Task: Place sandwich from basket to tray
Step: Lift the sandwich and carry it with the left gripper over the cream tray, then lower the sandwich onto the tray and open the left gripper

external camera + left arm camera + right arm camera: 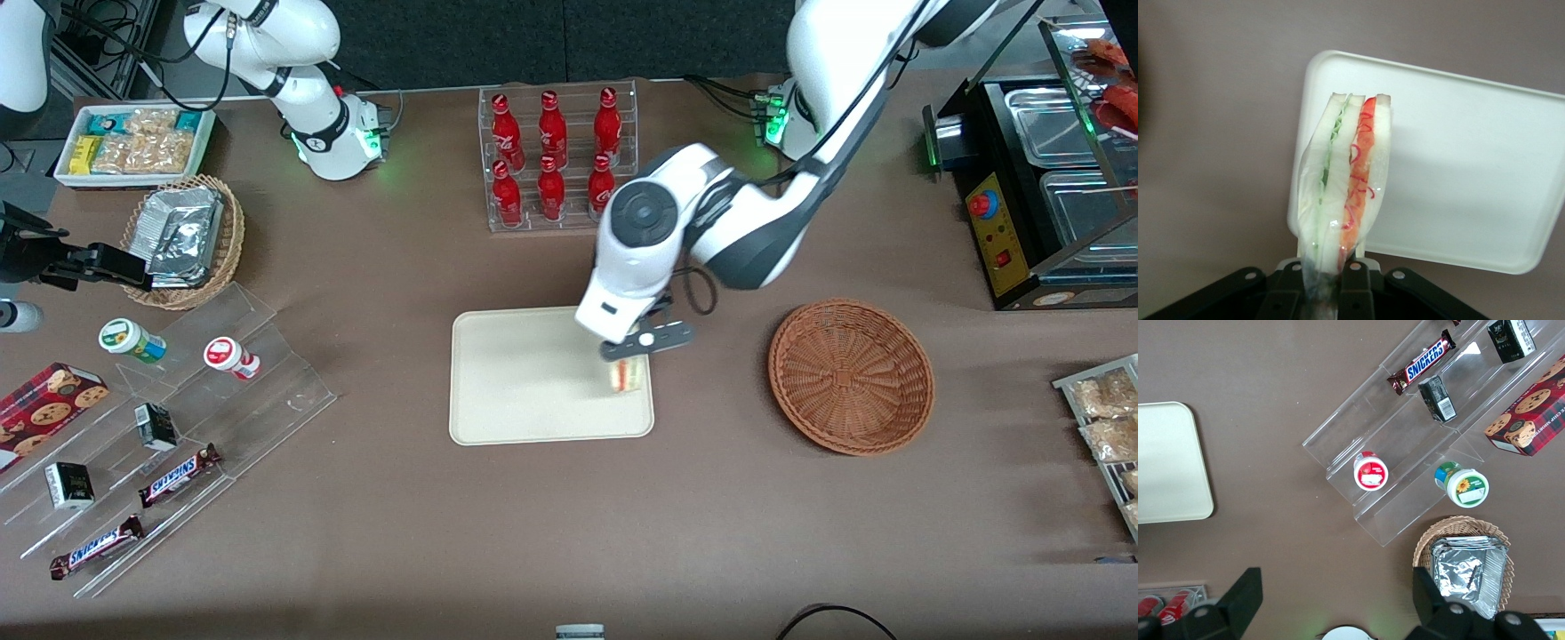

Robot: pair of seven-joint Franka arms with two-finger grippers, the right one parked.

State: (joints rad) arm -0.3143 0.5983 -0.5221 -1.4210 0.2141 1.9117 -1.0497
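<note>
While the basket (851,376) sits bare toward the working arm's end of the table, we see the gripper (633,363) clamped on the wrapped sandwich (1346,193), holding it above the tray (524,382) near its basket-side edge.

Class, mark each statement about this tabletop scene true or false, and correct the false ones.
1. The gripper holds the sandwich. True.
2. The basket still contains a sandwich. False: it is empty.
3. The sandwich is above the tray. True.
4. The red bottles stand on the tray. False: they stand in a clear rack, farther from the front camera.
</note>
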